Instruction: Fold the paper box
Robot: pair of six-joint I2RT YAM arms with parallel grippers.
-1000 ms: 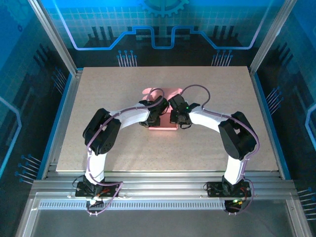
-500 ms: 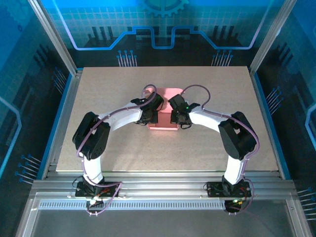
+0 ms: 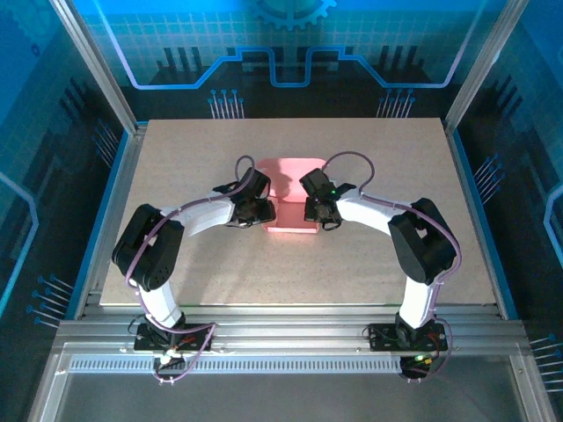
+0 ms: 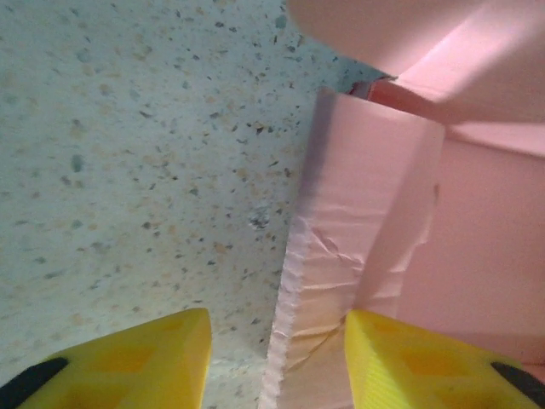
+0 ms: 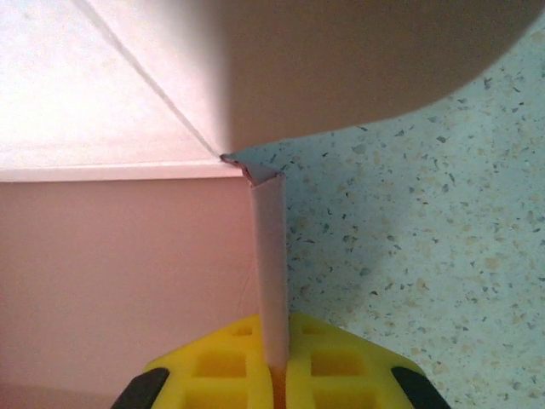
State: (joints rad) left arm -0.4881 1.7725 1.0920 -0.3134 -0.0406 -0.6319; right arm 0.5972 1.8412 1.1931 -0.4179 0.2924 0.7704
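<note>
The pink paper box (image 3: 290, 198) lies mid-table, partly folded, with its walls raised. My left gripper (image 3: 258, 209) stands at its left side, open: its yellow fingers (image 4: 128, 358) straddle the crumpled left wall (image 4: 341, 256) without pressing it, one outside over the table, one inside the box. On the box's right side my right gripper (image 3: 315, 211) is shut on the thin upright right wall (image 5: 271, 256), pinched between its yellow pads (image 5: 230, 366). The box's floor (image 5: 119, 264) shows to the left of that wall.
The speckled beige table (image 3: 176, 158) spreads around the box on all sides. Metal frame rails (image 3: 290, 330) run along the near edge by the arm bases. Glass panels enclose the back and sides.
My left arm has tilted left, its gripper staying by the box's left wall, with its elbow lower and further out. The right arm has kept still, holding the right wall.
</note>
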